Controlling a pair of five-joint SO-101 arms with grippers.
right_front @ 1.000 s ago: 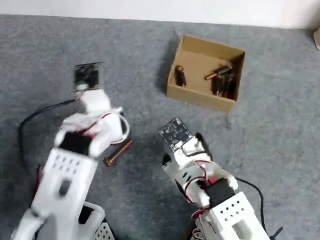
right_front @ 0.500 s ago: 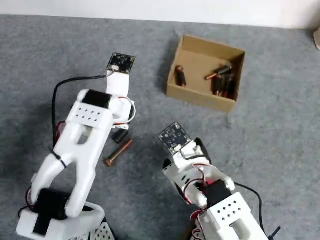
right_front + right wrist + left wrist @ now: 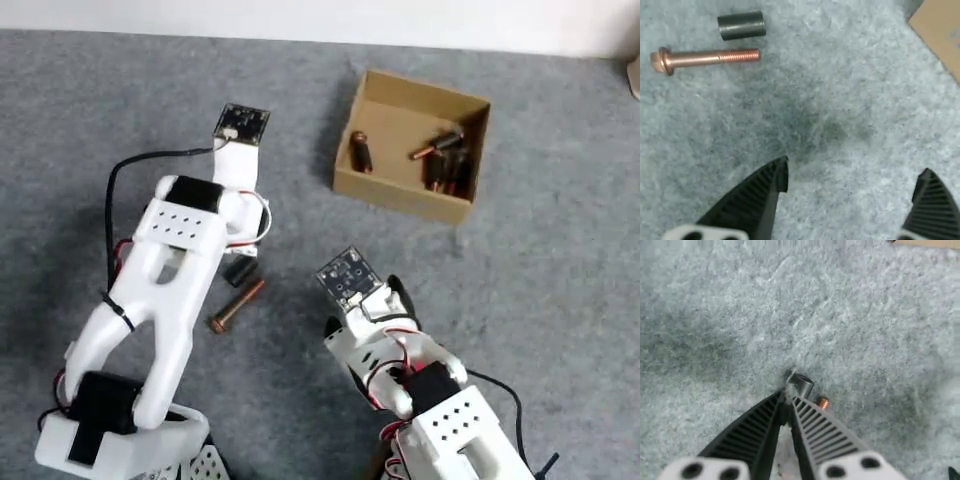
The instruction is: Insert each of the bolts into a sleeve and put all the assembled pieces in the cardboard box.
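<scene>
Left gripper (image 3: 789,396): my jaws are pressed together on nothing, tips right at the sleeve (image 3: 801,383).
Bolt (image 3: 705,56): lies just beside the sleeve on the carpet (image 3: 520,290).
Right gripper (image 3: 854,172): spread wide and empty, near both parts.
Step in hand: I judge I should spread my left jaws, then straddle the sleeve's barrel squarely.
Obstruction: the bolt is close enough to be nudged.
Cardboard box (image 3: 398,196): well apart, already holding assembled pieces (image 3: 445,160).

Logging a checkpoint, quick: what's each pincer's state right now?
Left pincer: shut, tips at the sleeve, not around it.
Right pincer: open, holding nothing.
</scene>
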